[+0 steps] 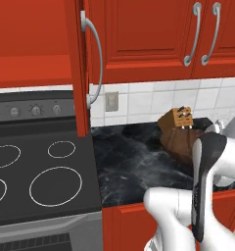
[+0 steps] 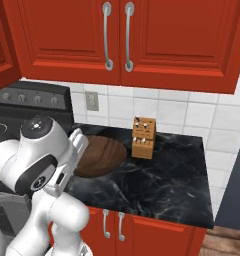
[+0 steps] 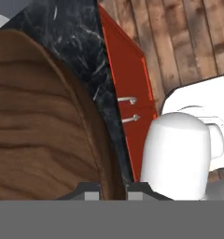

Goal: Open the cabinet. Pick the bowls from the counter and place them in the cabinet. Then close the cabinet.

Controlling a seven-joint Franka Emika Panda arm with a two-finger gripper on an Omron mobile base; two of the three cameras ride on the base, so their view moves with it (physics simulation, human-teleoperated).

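The dark brown wood-grain bowl [image 2: 99,155] is held up above the black marble counter [image 2: 167,180]. In the hand view the bowl [image 3: 34,126] looms large, and my gripper [image 3: 112,189] is shut on its rim, one fingertip [image 3: 88,189] on each side of the wall. From the left base view the bowl [image 1: 180,139] looks tilted, partly behind my arm. The cabinet [image 1: 31,63] above the stove stands open, its red shelf showing and its right door [image 1: 80,68] swung out edge-on with the long curved handle.
A wooden knife block [image 2: 143,137] stands at the back of the counter, right of the bowl. The black stovetop [image 1: 41,171] lies left of the counter. Another pair of red doors [image 2: 117,35] with long handles hangs shut over the counter. Wooden floor [image 3: 188,42] lies below.
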